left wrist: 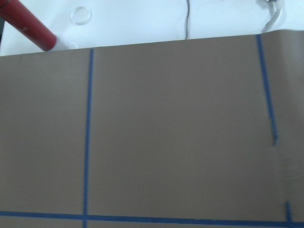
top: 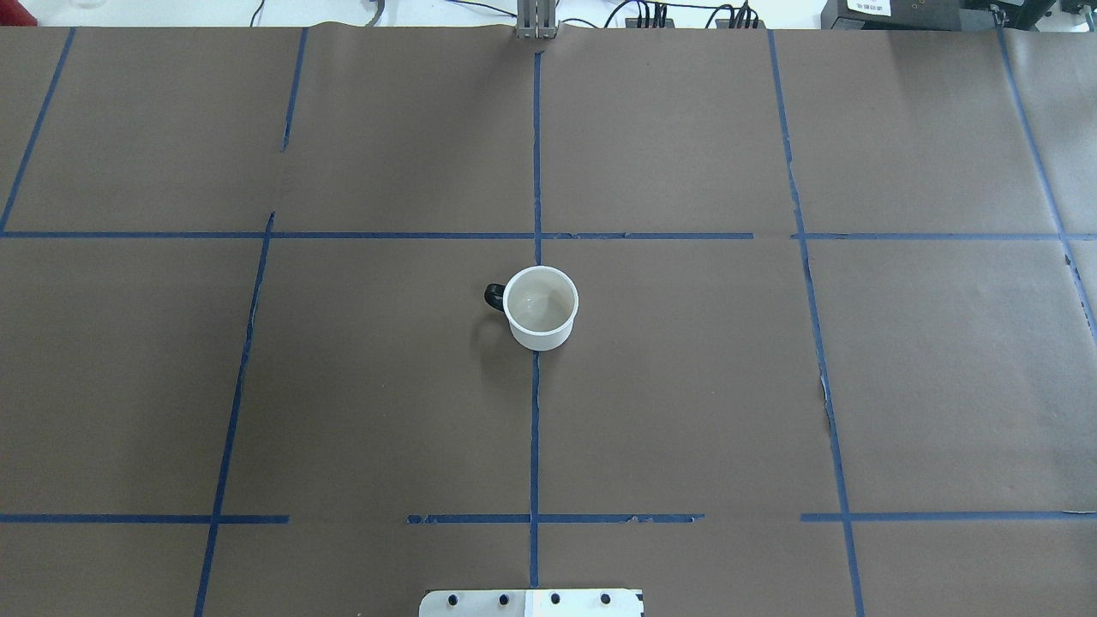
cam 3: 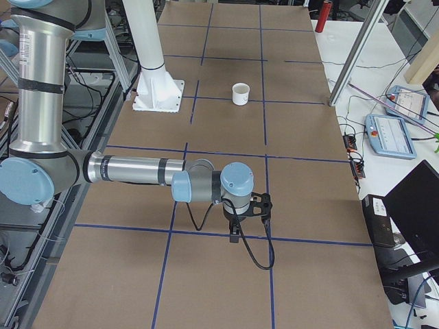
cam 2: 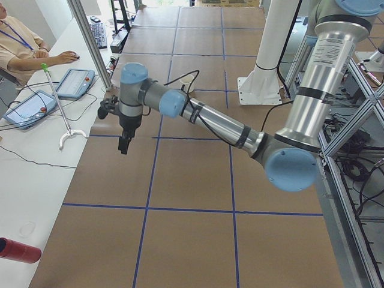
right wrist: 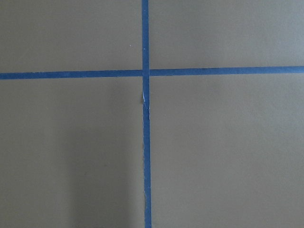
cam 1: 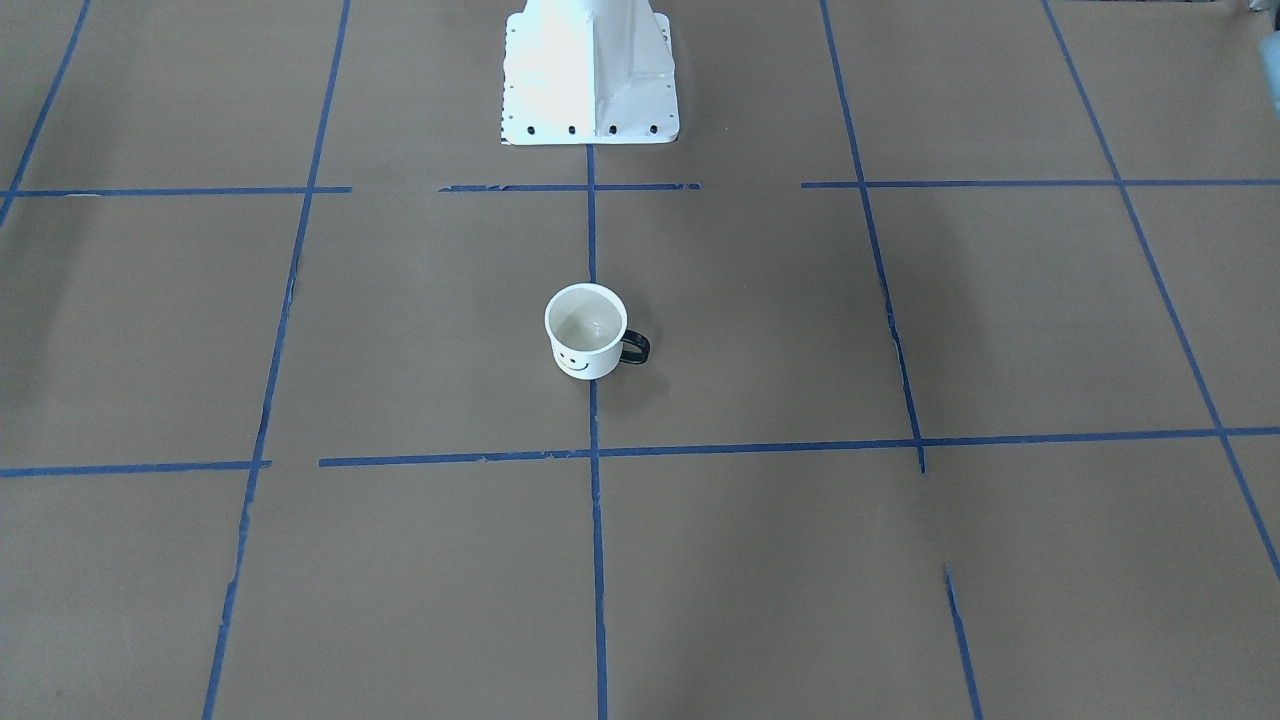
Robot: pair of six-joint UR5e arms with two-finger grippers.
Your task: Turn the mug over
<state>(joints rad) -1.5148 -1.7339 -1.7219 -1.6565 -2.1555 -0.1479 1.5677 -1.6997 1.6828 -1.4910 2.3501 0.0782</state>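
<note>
The white mug stands upright, mouth up and empty, on the centre tape line of the brown table. Its smiley face points away from the robot and its dark handle points to the robot's left. It also shows in the overhead view, small in the left view and in the right view. My left gripper hangs over the table far to the mug's left. My right gripper hangs far to its right. I cannot tell whether either is open or shut. The right wrist view shows only bare table and tape.
The robot's white base stands at the table's near middle edge. A red cylinder lies on the white bench past the table's left end. Teach pendants, a metal post and an operator line the far side.
</note>
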